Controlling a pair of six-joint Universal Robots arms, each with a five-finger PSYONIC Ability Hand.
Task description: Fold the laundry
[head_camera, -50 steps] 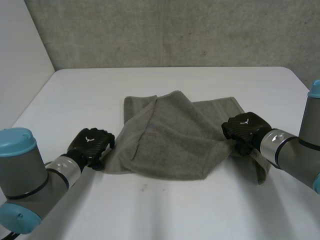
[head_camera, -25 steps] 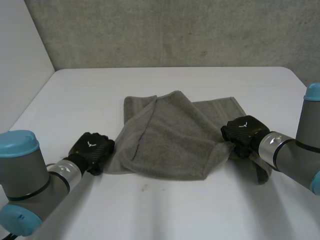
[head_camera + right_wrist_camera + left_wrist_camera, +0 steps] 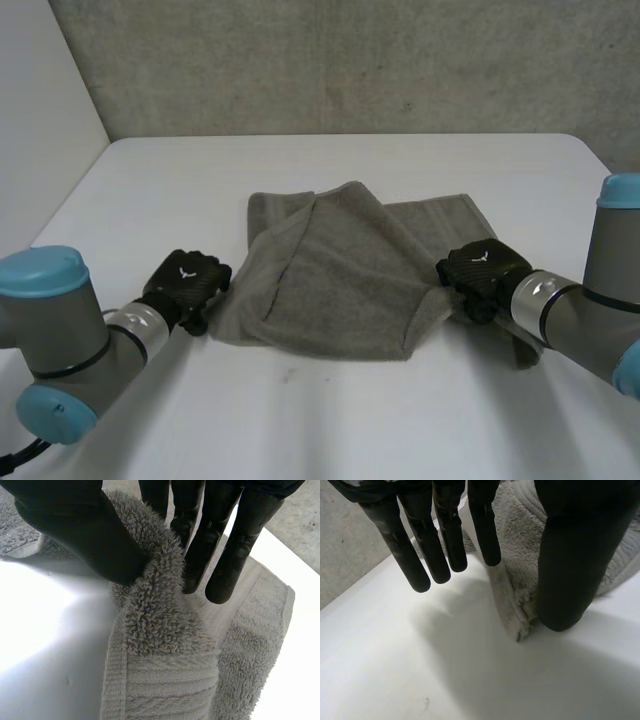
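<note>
Towel [image 3: 330, 280] lay rumpled, half doubled over, on the table [image 3: 300, 420]. My right hand [image 3: 478, 272] pinched a fold at the towel's right side between thumb and fingers. My left hand [image 3: 185, 283] hung open at the towel's left corner, holding nothing. Judged it soft, light and floppy, best taken by the corners.

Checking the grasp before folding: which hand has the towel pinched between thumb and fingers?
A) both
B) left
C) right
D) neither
C: the right hand squeezes a ridge of the towel between thumb and fingers; the left hand is open at a corner.
</note>
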